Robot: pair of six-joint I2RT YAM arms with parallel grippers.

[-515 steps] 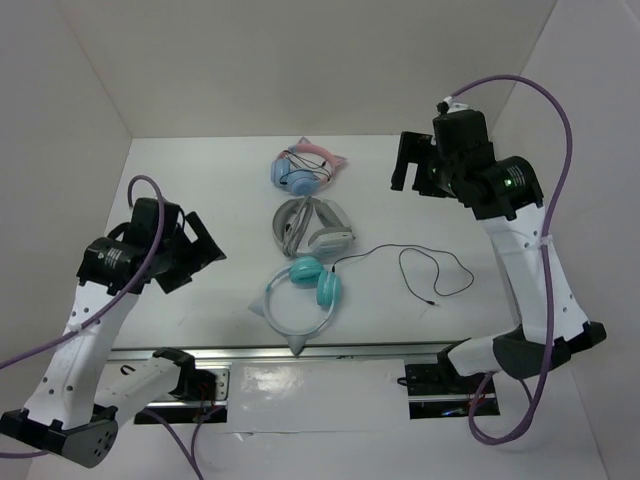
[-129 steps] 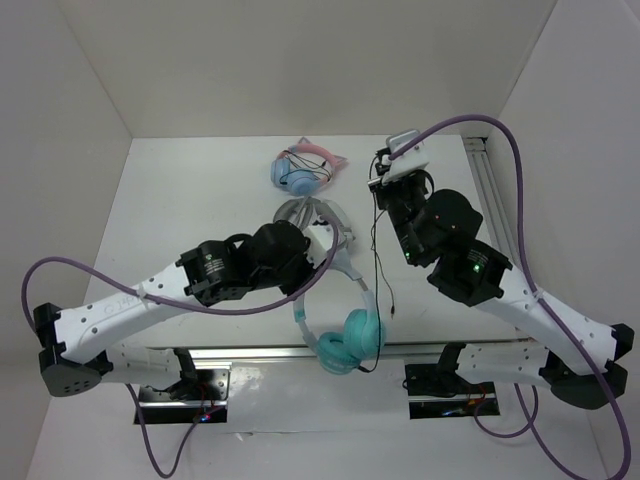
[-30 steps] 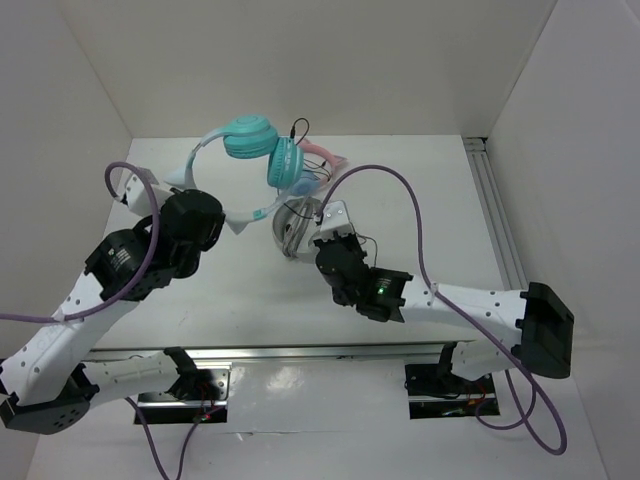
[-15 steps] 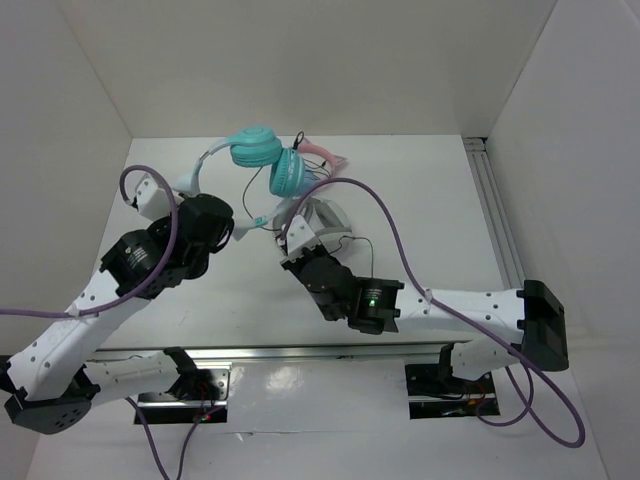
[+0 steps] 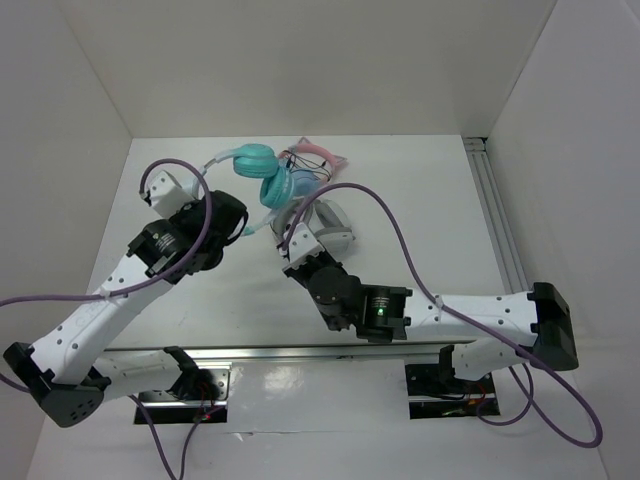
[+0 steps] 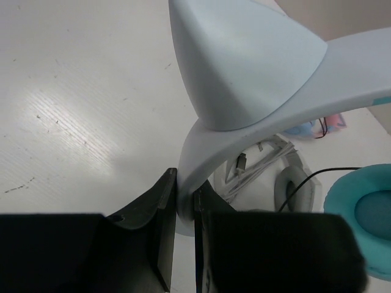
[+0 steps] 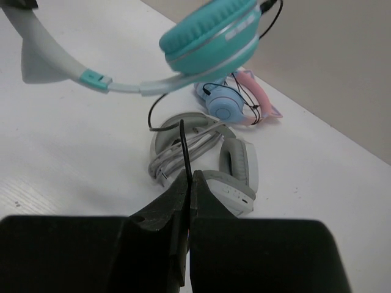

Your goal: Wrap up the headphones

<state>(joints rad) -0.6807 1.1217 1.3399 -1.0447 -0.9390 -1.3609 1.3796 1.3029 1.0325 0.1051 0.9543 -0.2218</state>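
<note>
The headphones point(image 5: 257, 161) hang in the air over the back middle of the table, teal ear cups point(image 7: 208, 33) uppermost. Their pale-blue headband with a cat-ear point point(image 6: 244, 61) runs down into my left gripper point(image 6: 185, 185), which is shut on the band's lower curve. The left gripper point(image 5: 240, 227) sits left of the cups in the top view. The thin black cable point(image 7: 183, 143) runs down from the cups into my right gripper point(image 7: 189, 177), which is shut on it. The right gripper point(image 5: 288, 240) is just below and right of the cups.
A grey-and-white pair of headphones point(image 7: 211, 159) lies on the table straight under the held pair, its cord bundled. A pink-banded blue-cupped pair point(image 7: 235, 101) lies behind it by the back wall. A metal rail point(image 5: 495, 215) runs along the right side.
The headphones have come down and slightly right, closer to the pairs on the table. My right gripper has slid left with the cable, and the left gripper has shifted right.
</note>
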